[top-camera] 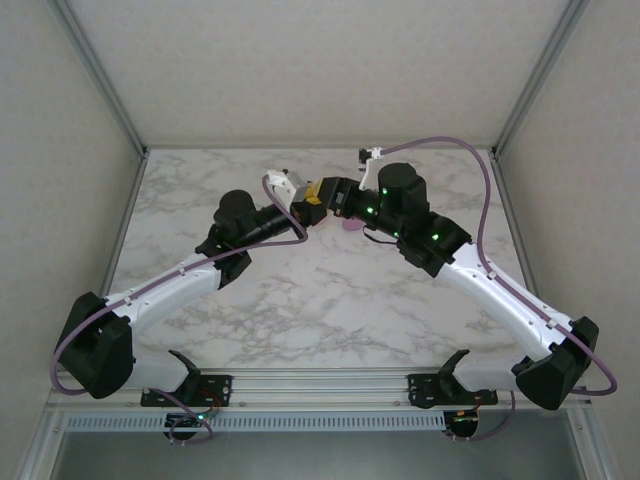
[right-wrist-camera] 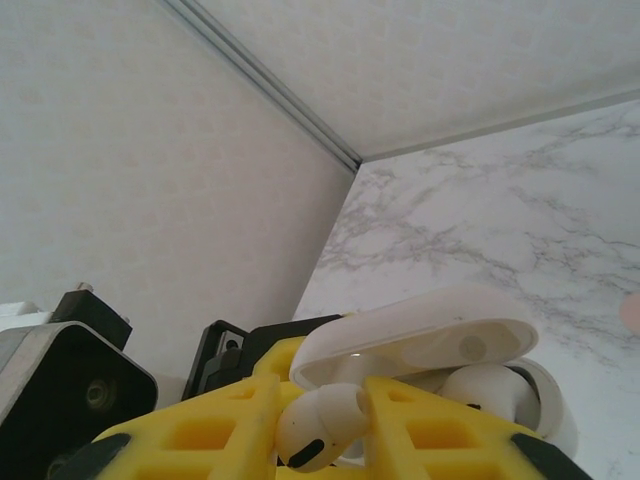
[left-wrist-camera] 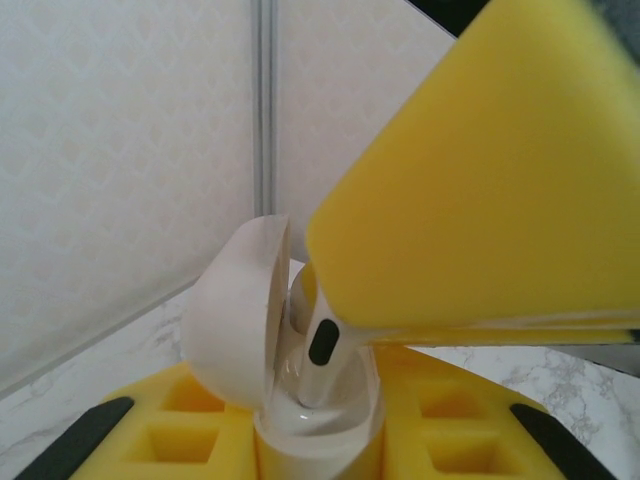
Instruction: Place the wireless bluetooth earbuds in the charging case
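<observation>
The white charging case [left-wrist-camera: 300,425] stands open between the yellow fingers of my left gripper [left-wrist-camera: 315,445], which is shut on its base, with the lid [left-wrist-camera: 235,320] swung up to the left. A white earbud [left-wrist-camera: 322,345] points stem-down into the case's cavity, its tip touching the inside. My right gripper [right-wrist-camera: 322,425] is opening around this earbud [right-wrist-camera: 318,428], just in front of the open lid [right-wrist-camera: 420,335]. Another white earbud [right-wrist-camera: 490,390] lies in the case. From above, both grippers [top-camera: 303,208] [top-camera: 326,193] meet over the back middle of the table.
A small pink rounded thing [top-camera: 350,227] lies on the marble table [top-camera: 320,290] under the right arm, and it shows at the edge of the right wrist view [right-wrist-camera: 632,312]. White walls with metal corner posts [top-camera: 110,90] close in the back and both sides.
</observation>
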